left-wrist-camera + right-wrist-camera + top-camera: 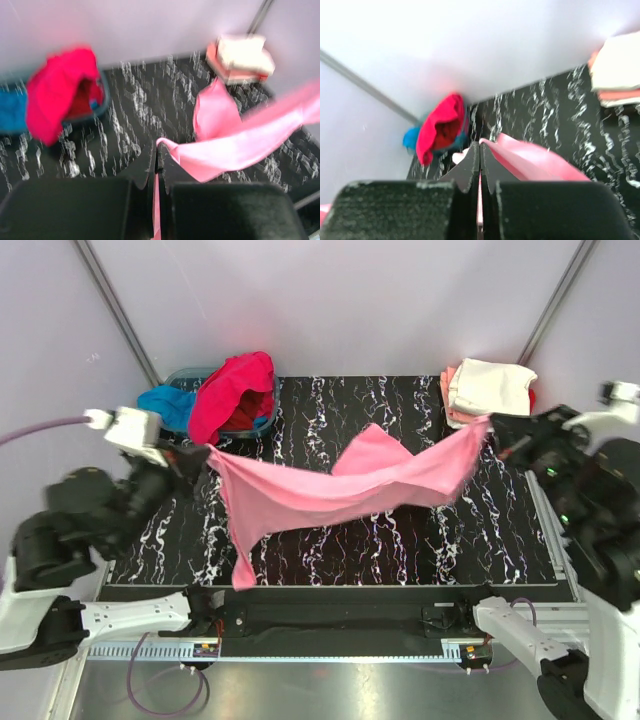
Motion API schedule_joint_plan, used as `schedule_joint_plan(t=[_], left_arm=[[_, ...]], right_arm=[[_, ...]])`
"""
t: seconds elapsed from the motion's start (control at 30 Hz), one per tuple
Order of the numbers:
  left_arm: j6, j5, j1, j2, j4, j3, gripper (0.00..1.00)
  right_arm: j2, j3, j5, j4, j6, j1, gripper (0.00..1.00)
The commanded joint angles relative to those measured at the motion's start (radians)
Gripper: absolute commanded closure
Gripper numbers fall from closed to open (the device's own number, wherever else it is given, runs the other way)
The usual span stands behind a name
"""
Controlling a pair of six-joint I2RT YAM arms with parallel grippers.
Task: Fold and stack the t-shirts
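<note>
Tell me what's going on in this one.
Both arms hold one light pink shirt stretched between them over the table. The left fingers pinch one end, the right fingers pinch the other, and the middle sags. At the back left, a hot pink shirt and a blue shirt lie unfolded, heaped at the basin. At the back right, a folded cream shirt sits on a salmon shirt.

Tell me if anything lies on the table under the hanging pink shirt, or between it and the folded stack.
The light pink shirt hangs between the left hand and right hand. Nothing visible lies between it and the folded stack at the far right corner; the basin sits far left. The shirt hides some tabletop.
</note>
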Motion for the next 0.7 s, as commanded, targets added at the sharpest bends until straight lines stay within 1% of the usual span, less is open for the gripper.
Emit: schedule_joint_plan(t=[0.0, 0.07, 0.1, 0.17, 0.2, 0.27, 0.33, 0.47, 0.57, 0.63, 0.67], left_arm=[[0.279, 0.018, 0.003, -0.016, 0.149, 0.127, 1.0], [0.33, 0.067, 0.003, -0.045, 0.191, 0.158, 1.0], [0.354, 0.116, 0.003, -0.059, 0.24, 0.156, 1.0], [0.408, 0.168, 0.003, -0.097, 0.288, 0.156, 1.0], [0.428, 0.222, 0.003, -0.11, 0.324, 0.156, 1.0], [0.45, 0.309, 0.003, -0.131, 0.34, 0.168, 1.0], [0.479, 0.354, 0.003, -0.137, 0.329, 0.188, 1.0], [0.502, 0.473, 0.003, -0.151, 0.326, 0.167, 1.0], [0.5, 0.535, 0.004, -0.156, 0.329, 0.152, 1.0], [0.499, 0.531, 0.004, -0.147, 0.334, 0.141, 1.0], [0.499, 0.487, 0.006, -0.138, 0.331, 0.138, 1.0]], right_arm=[[-0.028, 0.09, 0.176, -0.115, 0.012, -0.002, 1.0], [-0.068, 0.164, 0.235, -0.147, 0.001, -0.001, 1.0], [-0.081, 0.185, 0.253, -0.158, -0.003, -0.001, 1.0], [-0.119, 0.244, 0.291, -0.184, -0.022, 0.0, 1.0], [-0.13, 0.262, 0.302, -0.195, -0.026, -0.001, 1.0], [-0.171, 0.302, 0.301, -0.195, -0.052, 0.0, 1.0], [-0.209, 0.307, 0.31, -0.18, -0.071, 0.001, 1.0], [-0.309, 0.31, 0.307, -0.096, -0.121, 0.001, 1.0], [-0.322, 0.349, 0.266, -0.059, -0.167, 0.001, 1.0], [-0.303, 0.391, 0.241, -0.06, -0.192, -0.001, 1.0], [-0.274, 0.402, 0.235, -0.066, -0.2, -0.001, 1.0]])
